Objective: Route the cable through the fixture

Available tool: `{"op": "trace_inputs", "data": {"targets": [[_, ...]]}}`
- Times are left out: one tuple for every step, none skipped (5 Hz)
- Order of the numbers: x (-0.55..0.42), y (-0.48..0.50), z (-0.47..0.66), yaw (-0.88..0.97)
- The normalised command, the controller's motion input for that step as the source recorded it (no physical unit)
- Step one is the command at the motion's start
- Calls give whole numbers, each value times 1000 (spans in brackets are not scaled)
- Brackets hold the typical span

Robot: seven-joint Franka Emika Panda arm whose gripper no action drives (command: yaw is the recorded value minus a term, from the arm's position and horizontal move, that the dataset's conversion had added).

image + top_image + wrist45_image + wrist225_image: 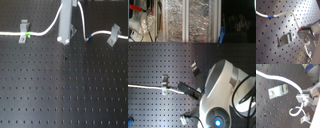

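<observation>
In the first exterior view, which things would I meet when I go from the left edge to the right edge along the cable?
Left metal clip → green band on the cable → gripper → blue band → right metal clip.

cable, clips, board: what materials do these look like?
Cable: white, matte, bends in soft curves, so likely braided cord or soft plastic jacket; blue band could be tape. Clip: folded grey sheet metal, dull sheen. Board: black matte plate with a regular hole grid, probably anodised metal.
</observation>
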Motion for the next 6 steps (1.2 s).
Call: {"op": "trace_inputs", "data": {"targets": [[-7,-35,208,514],[-12,-40,176,611],[-42,-2,114,0],[-289,-16,469,389],[-159,16,252,226],[4,1,227,0]]}}
